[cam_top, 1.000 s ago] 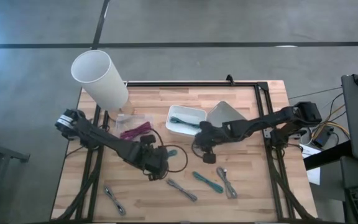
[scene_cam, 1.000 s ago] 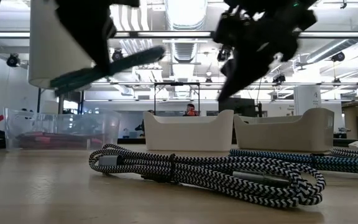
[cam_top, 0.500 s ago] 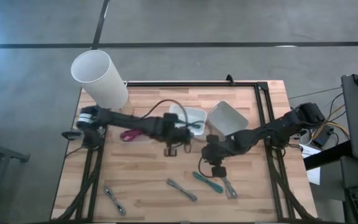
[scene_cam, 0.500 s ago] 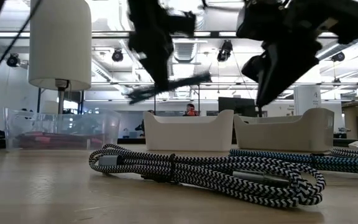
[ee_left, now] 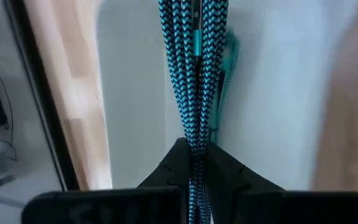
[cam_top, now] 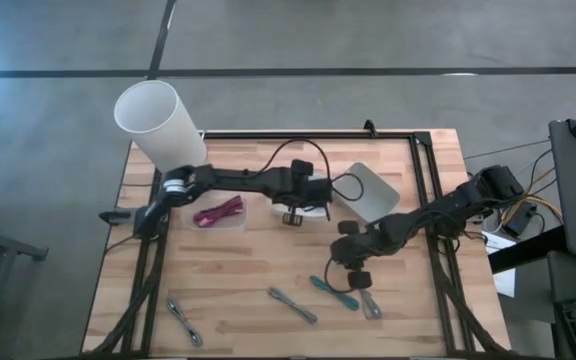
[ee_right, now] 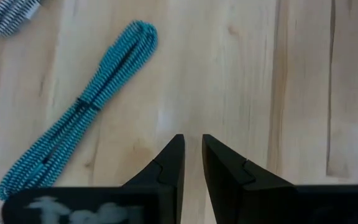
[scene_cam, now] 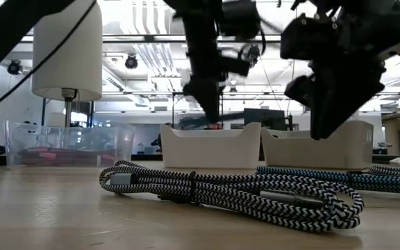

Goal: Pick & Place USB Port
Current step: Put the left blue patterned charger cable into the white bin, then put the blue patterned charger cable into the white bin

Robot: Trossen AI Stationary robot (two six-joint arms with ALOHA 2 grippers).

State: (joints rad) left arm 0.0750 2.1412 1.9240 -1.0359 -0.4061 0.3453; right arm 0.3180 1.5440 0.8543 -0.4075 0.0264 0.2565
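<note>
Teal cable point(ee_left: 194, 74) hangs over the white bin point(cam_top: 286, 205), no readable writing anywhere.
Left gripper point(ee_left: 194, 163) is clamped on it; right gripper point(ee_right: 192, 163), fingers slightly apart, hovers near another teal cable point(ee_right: 79, 109).

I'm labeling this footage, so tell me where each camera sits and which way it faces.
High: above the table, looking straight down; both arms show.
Low: at tabletop height, looking level past a striped cable; arms hang in from above.
Left wrist: on the left arm; left claw grips a teal cable over the white bin.
Right wrist: on the right arm; right claw over another teal cable.
High and low both show the bin.
</note>
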